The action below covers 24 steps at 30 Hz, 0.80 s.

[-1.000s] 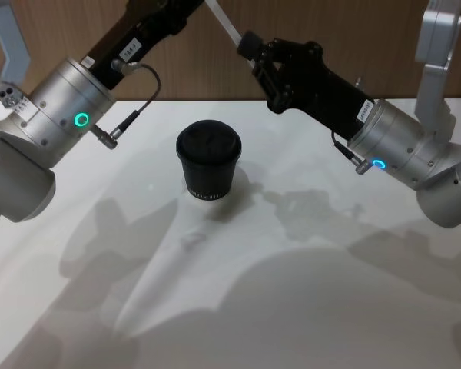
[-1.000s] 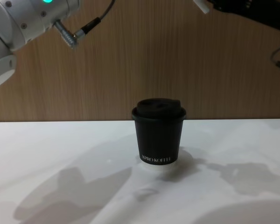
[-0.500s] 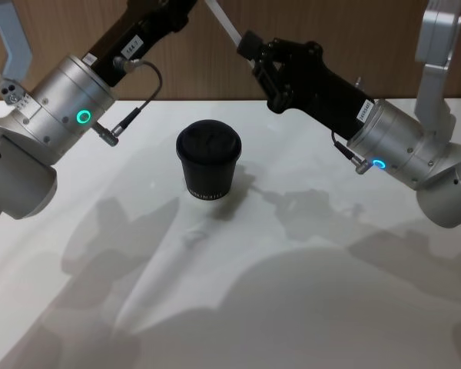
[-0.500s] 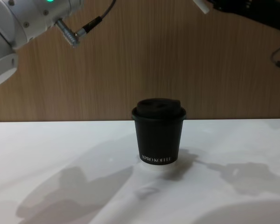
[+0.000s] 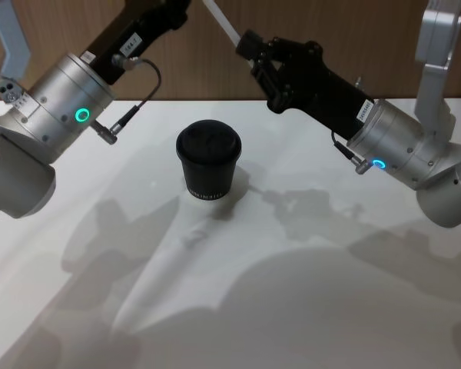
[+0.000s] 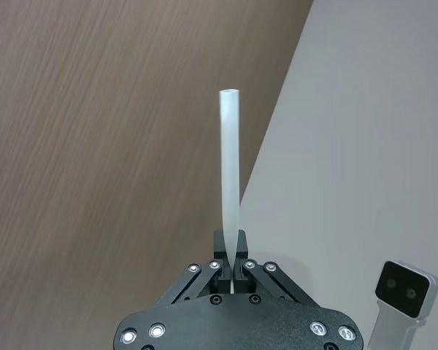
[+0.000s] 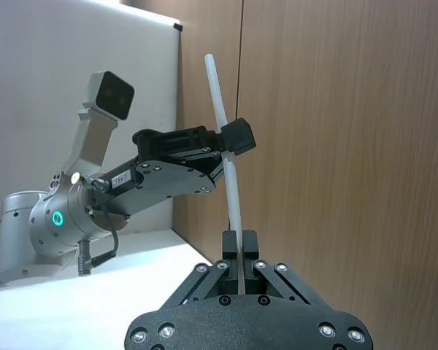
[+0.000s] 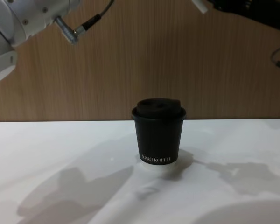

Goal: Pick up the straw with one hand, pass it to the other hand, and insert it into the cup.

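Clearance first: your coffee cup (image 5: pixel 208 161) stands upright mid-table with open white table (image 5: pixel 307 300) all round it, crossed by arm shadows. A wood-panel wall (image 8: pixel 130 56) runs along the table's far edge, behind the cup. Both arms come in from the sides and meet high above the table, well clear of the cup's lid (image 8: pixel 158 107).

Straw (image 6: pixel 230 168): a thin, white, straight tube with an open end, held in the air well apart from the cup. The left gripper (image 6: pixel 231 257) is pinched narrow on it partway along, and a free length sticks out past its fingers. The right gripper (image 7: pixel 239 248) is clamped on it too, near the other end. So both pincers hold the same straw, with a stretch of bare straw between them.

Cup: black, with a black sip lid on, a white base rim and "XPRO KOFFEE" lettering facing the chest camera.

Hard to read: the head view cuts off the left gripper's fingertips and the straw's upper end at its top edge. In the chest view the straw is cut to a short white stub at the top edge, beside the right gripper. You can't make out the lid's sip opening.
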{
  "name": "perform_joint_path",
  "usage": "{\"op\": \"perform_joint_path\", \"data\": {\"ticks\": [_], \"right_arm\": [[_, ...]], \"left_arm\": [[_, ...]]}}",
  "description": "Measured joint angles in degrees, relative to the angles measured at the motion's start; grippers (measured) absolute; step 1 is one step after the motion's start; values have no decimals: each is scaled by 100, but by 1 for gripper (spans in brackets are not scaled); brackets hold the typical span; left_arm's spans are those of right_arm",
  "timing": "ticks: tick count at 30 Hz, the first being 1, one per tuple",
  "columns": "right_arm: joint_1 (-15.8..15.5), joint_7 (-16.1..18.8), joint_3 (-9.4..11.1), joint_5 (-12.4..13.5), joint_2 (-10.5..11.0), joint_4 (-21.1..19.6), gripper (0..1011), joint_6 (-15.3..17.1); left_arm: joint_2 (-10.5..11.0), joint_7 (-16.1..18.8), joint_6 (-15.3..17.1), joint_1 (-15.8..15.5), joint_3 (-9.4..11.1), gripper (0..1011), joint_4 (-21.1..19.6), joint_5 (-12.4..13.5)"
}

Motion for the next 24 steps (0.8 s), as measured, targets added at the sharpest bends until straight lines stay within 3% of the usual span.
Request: {"op": "perform_joint_path", "data": {"ticks": [3, 15, 17, 20, 24], "right_arm": [[0, 0, 0, 0, 0, 0, 79, 0], [0, 0, 0, 0, 0, 0, 476, 0], [0, 0, 0, 0, 0, 0, 490, 0], [0, 0, 0, 0, 0, 1, 634, 0], [0, 0, 0, 0, 0, 0, 744, 0]], "left_arm": [[14, 23, -22, 2, 3, 14, -19, -9], [92, 129, -64, -3, 59, 14, -96, -2], [122, 165, -68, -8, 78, 14, -115, 35], [153, 199, -71, -14, 96, 14, -136, 77], [249, 290, -73, -18, 143, 14, -193, 213]]}}
